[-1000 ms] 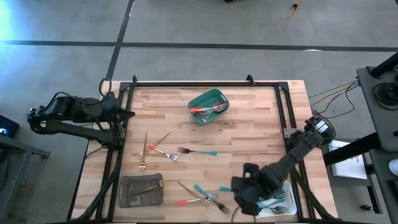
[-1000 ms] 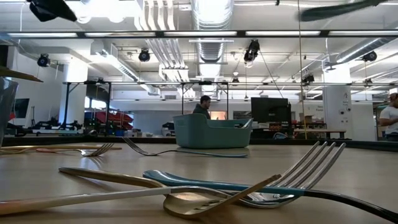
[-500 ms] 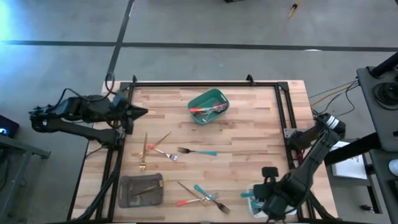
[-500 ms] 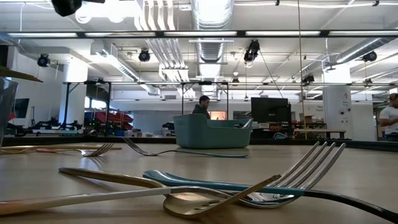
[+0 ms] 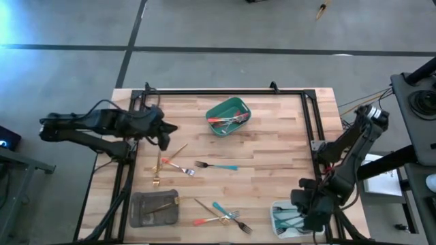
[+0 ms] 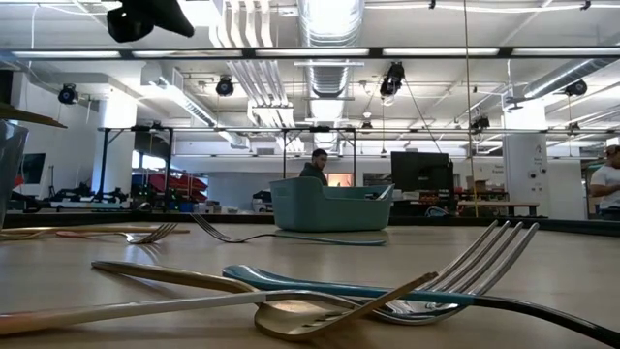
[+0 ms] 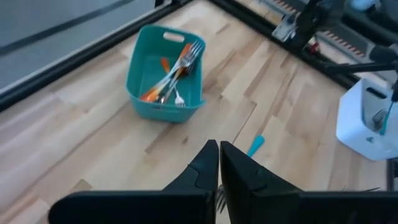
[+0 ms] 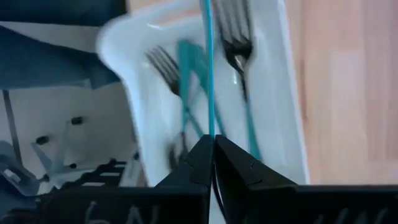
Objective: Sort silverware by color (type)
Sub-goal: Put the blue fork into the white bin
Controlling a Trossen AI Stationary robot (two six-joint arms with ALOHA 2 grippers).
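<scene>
Loose silverware lies on the wooden table: two gold pieces, a red-handled fork, a teal-handled fork and a crossed heap near the front edge. My right gripper hovers over the white tray at the front right, shut on a teal-handled utensil. The tray holds teal-handled forks. My left gripper is shut and empty, above the table's left part, high in the low view. My right gripper pinches the utensil's thin teal handle between its two fingers. The fingers slant steeply down from above and lie along the handle, which sticks out past them over the white tray, lifted clear. The frame's edge cuts off its far end.
A green tray with red-handled utensils stands at the far middle. A grey tray with gold pieces sits at the front left. A black frame rail borders the table. Bare wood lies between the green tray and the white one.
My right gripper has swung from the heap at the front middle toward the table's right edge and sunk over the white tray, staying shut. My left gripper has reached from the left edge toward the table's middle and rolled, staying shut.
</scene>
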